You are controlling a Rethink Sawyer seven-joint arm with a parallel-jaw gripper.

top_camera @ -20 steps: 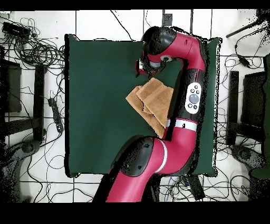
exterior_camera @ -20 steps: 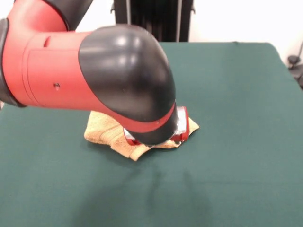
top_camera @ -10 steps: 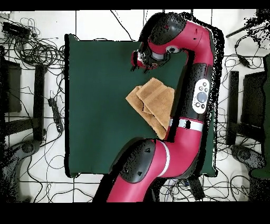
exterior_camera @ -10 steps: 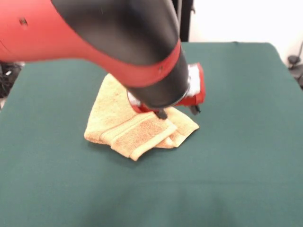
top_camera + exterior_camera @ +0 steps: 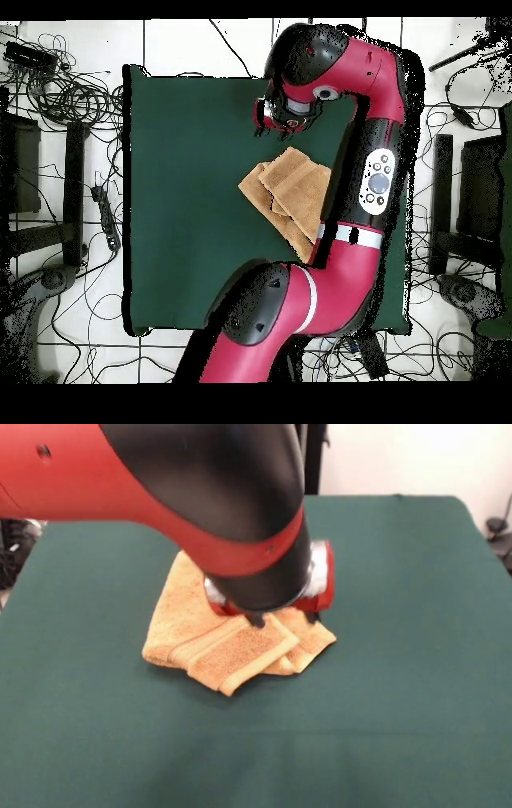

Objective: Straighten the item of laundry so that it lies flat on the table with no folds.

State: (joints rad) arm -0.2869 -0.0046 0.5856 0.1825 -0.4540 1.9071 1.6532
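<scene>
The orange-tan towel [image 5: 232, 642] lies folded on the green desk [image 5: 416, 688], near the middle of it in the front view. Several layers overlap: a flat woven band runs along the front flap, and a second folded corner pokes out to the right beneath it. The upper part of the towel is hidden behind the robot's arm [image 5: 160, 488], so its far edge cannot be made out there. No white tag can be picked out in either view.

The arm fills the top left of the front view, its red and black wrist casing blocking most of the gripper [image 5: 282, 617]. Only two small dark tips show below the casing, held well above the towel; they do not touch the cloth. There is a wide space between them, so the gripper is open.

In the overhead view the towel [image 5: 290, 195] shows as a crumpled, roughly diamond-shaped heap with overlapping flaps, its right corner running under the arm's long link [image 5: 372, 180]. The gripper [image 5: 272, 118] sits at the end of the bent arm, just beyond the towel's upper corner, and its details are too small and dark to read. Cables lie on the floor [image 5: 60, 100] round the desk.
</scene>
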